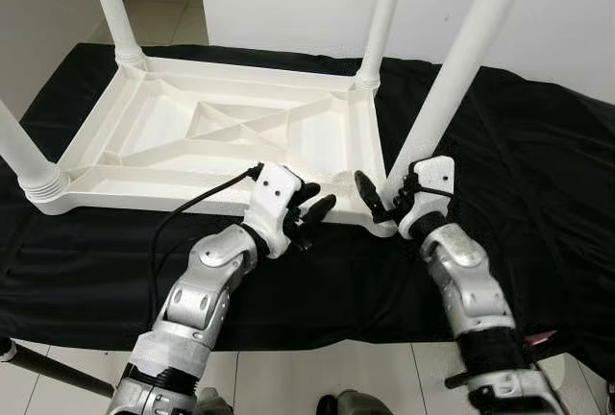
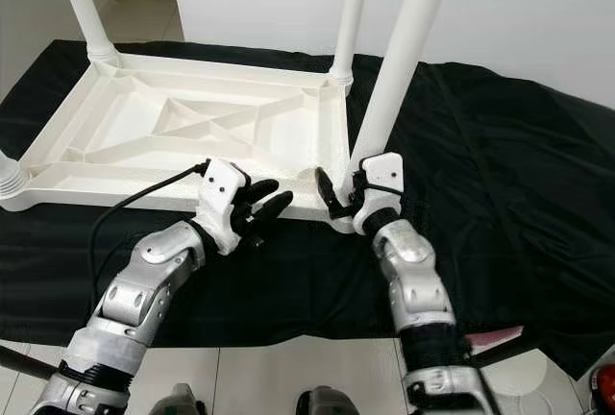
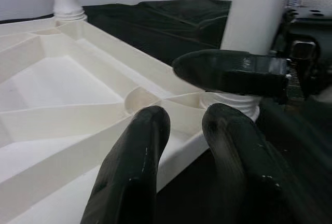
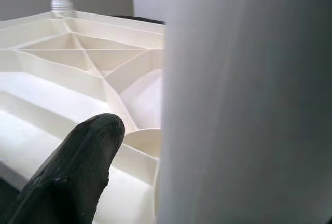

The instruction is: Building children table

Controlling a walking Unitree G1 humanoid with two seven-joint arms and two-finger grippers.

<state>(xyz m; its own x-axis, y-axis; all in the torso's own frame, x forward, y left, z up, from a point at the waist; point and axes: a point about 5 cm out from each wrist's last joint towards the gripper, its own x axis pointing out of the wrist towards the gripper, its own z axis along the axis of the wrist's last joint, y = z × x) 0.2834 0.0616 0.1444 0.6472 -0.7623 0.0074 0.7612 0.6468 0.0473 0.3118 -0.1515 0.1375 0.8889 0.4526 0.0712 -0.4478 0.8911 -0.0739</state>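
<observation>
A white plastic children's table (image 1: 192, 136) lies upside down on a black cloth (image 1: 538, 165), with its legs pointing up. My right gripper (image 1: 384, 196) stands open at the base of the near right leg (image 1: 461, 60). One of its fingers (image 4: 78, 172) is beside the leg with a small gap, and the other is hidden behind the leg. My left gripper (image 1: 312, 206) hovers at the table's near rim, just left of that corner. Its two fingers (image 3: 135, 167) are slightly apart with nothing between them.
Other legs rise at the far left (image 1: 110, 2), far right (image 1: 384, 12) and near left (image 1: 19, 151). A black cable (image 1: 192, 208) runs from my left wrist over the cloth. A white wall stands behind, and tiled floor lies below the cloth's front edge.
</observation>
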